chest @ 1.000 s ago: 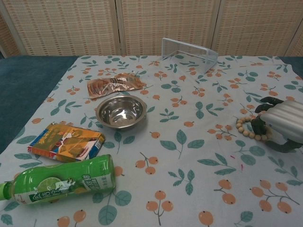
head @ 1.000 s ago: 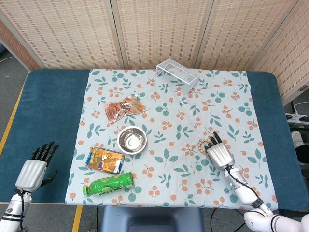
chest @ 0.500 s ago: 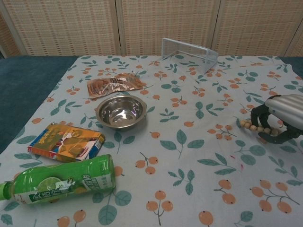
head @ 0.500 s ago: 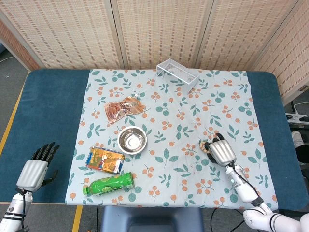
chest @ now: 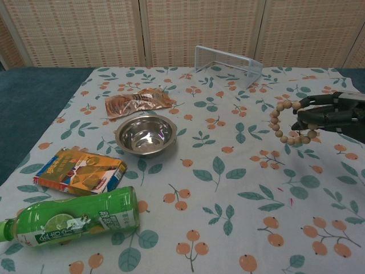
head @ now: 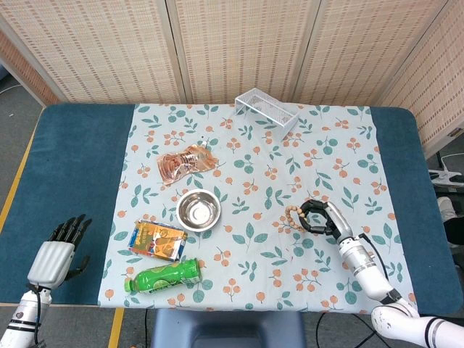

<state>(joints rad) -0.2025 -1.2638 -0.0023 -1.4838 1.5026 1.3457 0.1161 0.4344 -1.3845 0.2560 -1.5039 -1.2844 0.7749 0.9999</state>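
A wooden bead bracelet (chest: 283, 123) was held in the fingers (chest: 312, 116) of the right hand (chest: 331, 116), raised clear of the floral tablecloth (chest: 228, 194); the loop was seen hanging to the left of the fingertips, over the right part of the cloth. In the head view the same bracelet (head: 293, 215) was shown at the tip of the right hand (head: 326, 218), to the right of the steel bowl (head: 198, 210) and well apart from it. The left hand (head: 56, 252) was seen resting on the blue table (head: 65, 159) near its front left corner, with the fingers extended, slightly apart and nothing held.

Left of the bowl, an orange snack box (head: 157, 241) was laid just behind a green bottle (head: 164, 276) lying on its side; a foil snack pouch (head: 186, 163) was placed beyond the bowl; a clear plastic rack (head: 266, 110) was set near the far edge of the cloth; a woven screen (head: 239, 43) was stood behind the table.
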